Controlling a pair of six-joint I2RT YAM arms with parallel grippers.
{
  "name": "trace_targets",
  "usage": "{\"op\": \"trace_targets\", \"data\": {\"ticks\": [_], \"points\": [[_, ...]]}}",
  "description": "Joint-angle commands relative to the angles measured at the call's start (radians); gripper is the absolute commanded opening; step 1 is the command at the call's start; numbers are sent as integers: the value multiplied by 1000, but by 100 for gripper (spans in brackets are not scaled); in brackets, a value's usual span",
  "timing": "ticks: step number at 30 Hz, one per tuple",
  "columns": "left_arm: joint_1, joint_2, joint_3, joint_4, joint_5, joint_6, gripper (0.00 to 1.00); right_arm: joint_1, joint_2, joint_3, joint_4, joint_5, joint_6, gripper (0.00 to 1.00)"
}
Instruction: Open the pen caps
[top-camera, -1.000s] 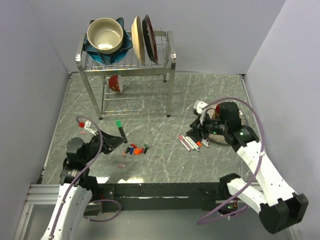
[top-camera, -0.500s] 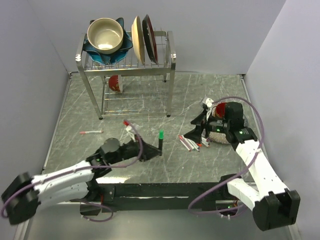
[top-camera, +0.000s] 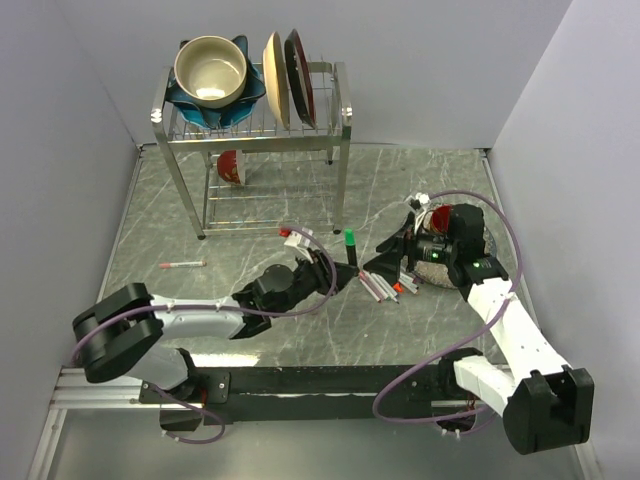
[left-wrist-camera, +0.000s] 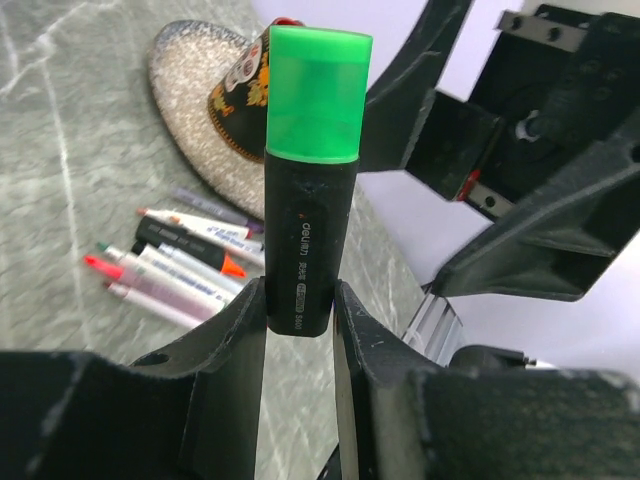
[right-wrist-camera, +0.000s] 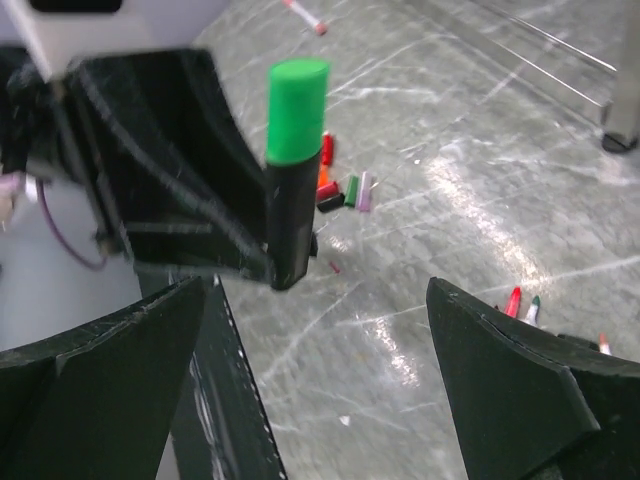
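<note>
My left gripper (left-wrist-camera: 300, 312) is shut on the lower end of a black pen (left-wrist-camera: 308, 240), which stands upright with its green cap (left-wrist-camera: 318, 95) on top. In the top view this left gripper (top-camera: 338, 276) reaches across to mid-table, the green cap (top-camera: 350, 238) just left of my right gripper (top-camera: 383, 258). The right gripper (right-wrist-camera: 320, 290) is open wide with nothing between its fingers. The capped pen (right-wrist-camera: 288, 225) stands in front of it, slightly left of the gap. Several loose caps (right-wrist-camera: 340, 186) lie on the table behind.
Several uncapped pens (top-camera: 385, 288) lie under the right gripper, beside a grey glittery bowl (left-wrist-camera: 195, 110). One lone pen (top-camera: 182, 264) lies at the left. A metal dish rack (top-camera: 255, 120) with bowls and plates stands at the back.
The left arm has swung from the table's left to the centre, carrying the green-capped pen up to the right gripper. The right gripper has opened wide.
</note>
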Motion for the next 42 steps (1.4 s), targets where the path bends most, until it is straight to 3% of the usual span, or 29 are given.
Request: {"op": "trace_targets", "data": {"ticks": [1, 5, 11, 17, 21, 23, 26, 29, 32, 33, 36, 42], "points": [[-13, 39, 71, 102, -24, 4, 1, -6, -23, -34, 161, 76, 223, 98], [-21, 70, 109, 84, -22, -2, 1, -5, -15, -29, 189, 57, 234, 87], [-35, 125, 152, 73, -15, -21, 1, 4, -17, -37, 200, 51, 251, 58], [-40, 145, 195, 47, -8, -15, 1, 24, 0, -26, 170, 103, 210, 45], [-46, 162, 229, 29, 8, -4, 1, 49, 29, -3, 114, 149, 171, 42], [-44, 172, 243, 23, 22, -2, 1, 67, 34, 5, 86, 174, 130, 33], [-44, 186, 252, 24, 70, -2, 20, 76, 51, 37, 31, 186, 79, 11], [-43, 162, 211, 50, 87, -2, 45, 73, 46, 60, -7, 204, 23, 0], [-21, 104, 134, 113, 76, 2, 67, 70, 52, 81, -72, 148, -69, 0], [-12, 75, 117, 139, 79, -2, 79, 70, 60, 92, -93, 131, -123, 0], [32, 33, 82, 141, 104, -27, 87, 67, 92, 118, -174, 61, -233, 0], [86, 41, 89, 144, 142, -56, 82, 67, 150, 175, -372, -67, -459, 0]]}}
